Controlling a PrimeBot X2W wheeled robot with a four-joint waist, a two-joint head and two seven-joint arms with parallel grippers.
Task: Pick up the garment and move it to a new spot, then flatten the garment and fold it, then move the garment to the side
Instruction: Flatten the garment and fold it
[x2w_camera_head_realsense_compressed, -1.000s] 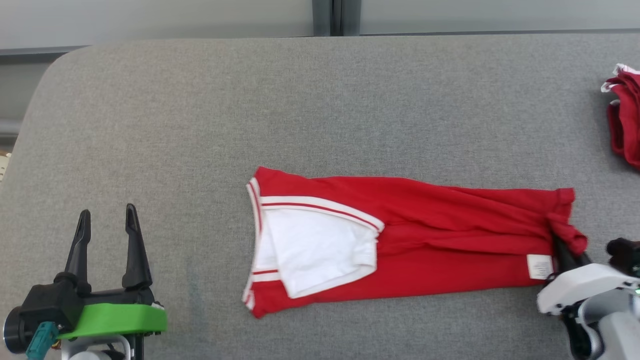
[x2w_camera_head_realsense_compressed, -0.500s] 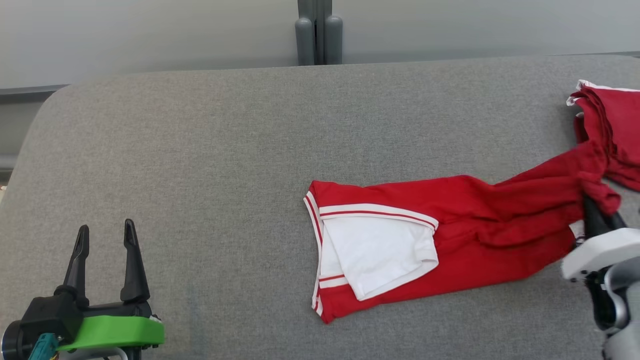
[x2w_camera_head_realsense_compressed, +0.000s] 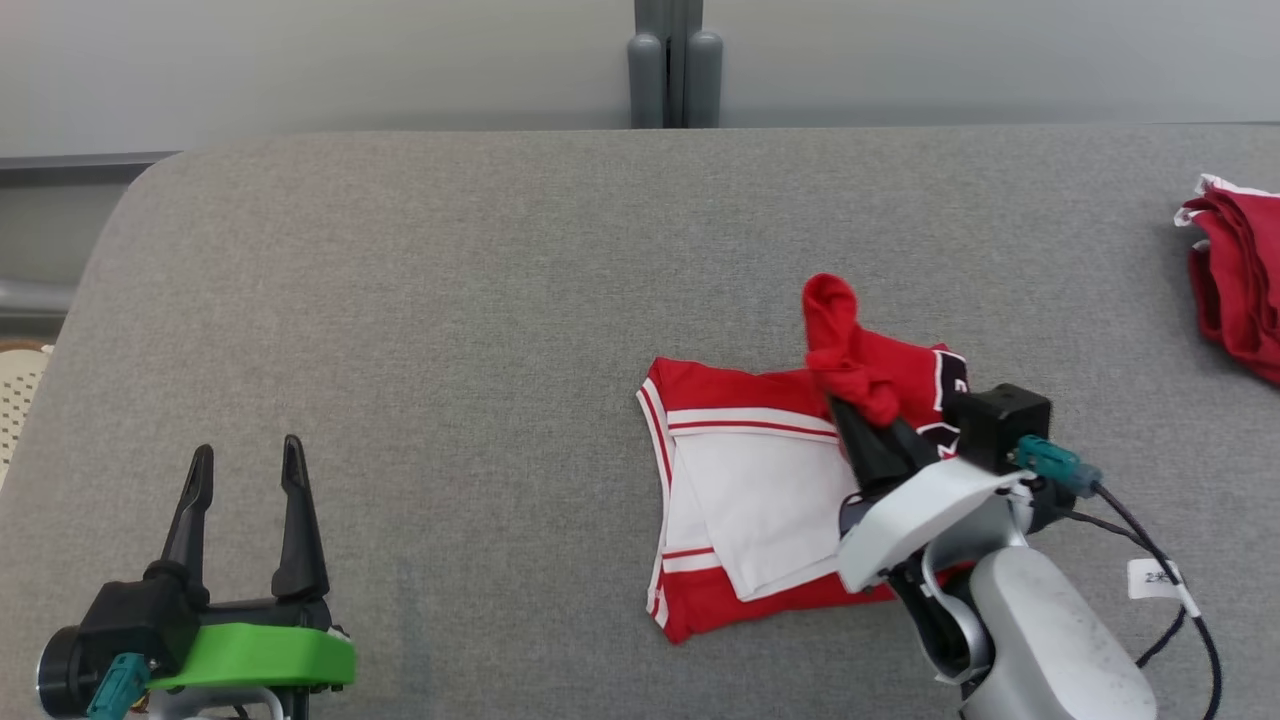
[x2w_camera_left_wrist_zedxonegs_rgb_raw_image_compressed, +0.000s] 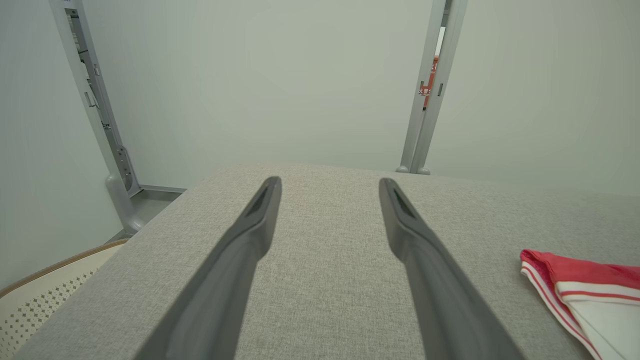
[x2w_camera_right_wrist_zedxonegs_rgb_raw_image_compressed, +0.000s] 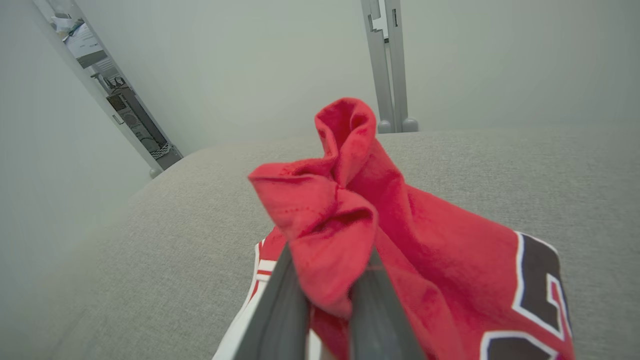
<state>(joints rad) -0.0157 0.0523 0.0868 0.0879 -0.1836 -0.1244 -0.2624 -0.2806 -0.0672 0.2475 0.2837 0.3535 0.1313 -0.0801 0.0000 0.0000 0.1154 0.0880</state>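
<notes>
The right hand is shut tight on a bunched-up end of the red shirt. It holds that end up in the air, over the rest of the shirt. The rest lies flat on the grey surface, a bit right of the middle. I think the end is held there so one half can be laid over the other half, which makes the fold. Holding it high keeps the cloth from dragging.

The left hand sits at the near left, well apart from the shirt. Its fingers are wide apart and hold nothing, so it seems to be waiting.

A pile of red clothes lies at the far right edge.
</notes>
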